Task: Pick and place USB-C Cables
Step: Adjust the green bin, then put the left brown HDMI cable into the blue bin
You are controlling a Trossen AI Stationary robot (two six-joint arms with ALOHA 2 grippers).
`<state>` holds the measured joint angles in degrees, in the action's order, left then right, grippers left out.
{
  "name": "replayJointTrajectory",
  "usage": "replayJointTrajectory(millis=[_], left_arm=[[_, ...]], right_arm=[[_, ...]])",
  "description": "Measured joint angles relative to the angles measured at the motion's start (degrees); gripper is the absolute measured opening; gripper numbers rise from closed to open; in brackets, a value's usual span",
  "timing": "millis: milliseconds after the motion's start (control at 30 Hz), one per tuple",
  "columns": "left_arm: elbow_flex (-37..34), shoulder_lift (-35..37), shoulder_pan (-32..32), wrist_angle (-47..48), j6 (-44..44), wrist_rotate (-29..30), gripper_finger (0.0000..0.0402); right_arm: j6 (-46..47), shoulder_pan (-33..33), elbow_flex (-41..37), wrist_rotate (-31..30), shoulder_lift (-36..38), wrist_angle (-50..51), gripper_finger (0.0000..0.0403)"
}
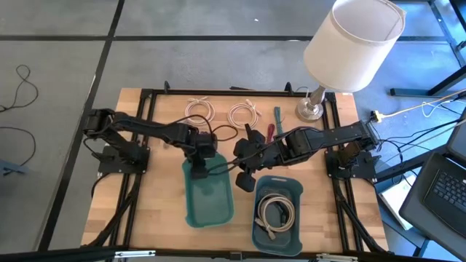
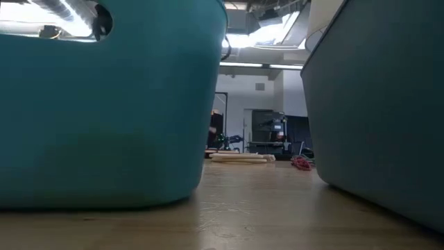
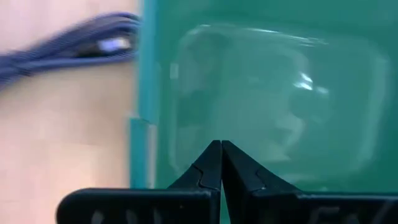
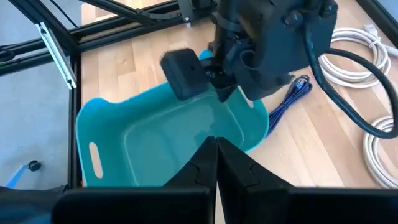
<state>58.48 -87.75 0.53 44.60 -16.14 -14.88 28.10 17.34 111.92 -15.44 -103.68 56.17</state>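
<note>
USB-C cables: two white coils (image 1: pixel 222 113) lie on the table, one in the right tray (image 1: pixel 275 211). Both grippers, left (image 1: pixel 198 172) and right (image 1: pixel 244 182), fingers together (holding nothing), likely between picks; next means opening over a coil.

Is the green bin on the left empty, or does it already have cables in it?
Empty, as far as shown. The left tray shows only its bare floor, while the right tray holds a coiled cream cable.

You see purple lead (image 3: pixel 74 43) only as blur in left wrist view, cut at edge. Low view: two trays (image 2: pixel 104 104) block nearly all. Coil (image 4: pixel 379 146) is cut off at edge in right wrist view.
</note>
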Motion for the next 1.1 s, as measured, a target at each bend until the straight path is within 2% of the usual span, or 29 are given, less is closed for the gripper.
replayJointTrajectory(millis=[133,267,333,467,500,567,700,833,1000,1100], left_arm=[[1.4,3.0,-1.9,0.3,-1.5,-2.6,0.0001],[5.6,7.8,-3.2,0.3,-2.0,-0.9,0.0001],[8.5,10.9,-3.3,0.6,-0.7,4.5,0.0001],[11.3,16.5,0.8,0.8,3.6,25.6,0.0001],[11.3,17.2,3.1,1.3,4.4,29.1,0.0001],[11.3,17.7,9.3,2.8,6.1,31.9,0.0001],[11.2,16.1,23.8,1.3,7.1,30.2,0.0001],[11.2,11.1,34.7,-3.4,10.9,22.0,0.0001],[14.1,1.7,39.9,-1.1,15.5,9.9,0.0002],[18.9,-4.3,39.2,6.3,19.4,7.6,0.0016]], right_arm=[[0.0,0.0,0.0,0.0,0.0,1.0,0.0010],[0.0,-0.1,0.0,0.0,0.0,1.4,0.0011],[0.0,-0.2,0.0,0.0,0.0,1.4,0.0011],[0.0,-0.2,0.0,0.0,0.0,0.7,0.0011],[0.1,-0.2,0.0,0.0,0.0,0.2,0.0011],[0.1,-0.2,0.0,0.0,0.0,-1.1,0.0011],[-0.1,-0.2,0.0,0.0,0.0,-4.5,0.0011],[-1.1,-0.2,0.0,0.0,0.0,-6.5,0.0012],[0.0,-0.2,0.0,0.8,0.0,-6.7,0.0012],[0.1,-0.2,0.0,2.1,0.0,-6.7,0.0012]])
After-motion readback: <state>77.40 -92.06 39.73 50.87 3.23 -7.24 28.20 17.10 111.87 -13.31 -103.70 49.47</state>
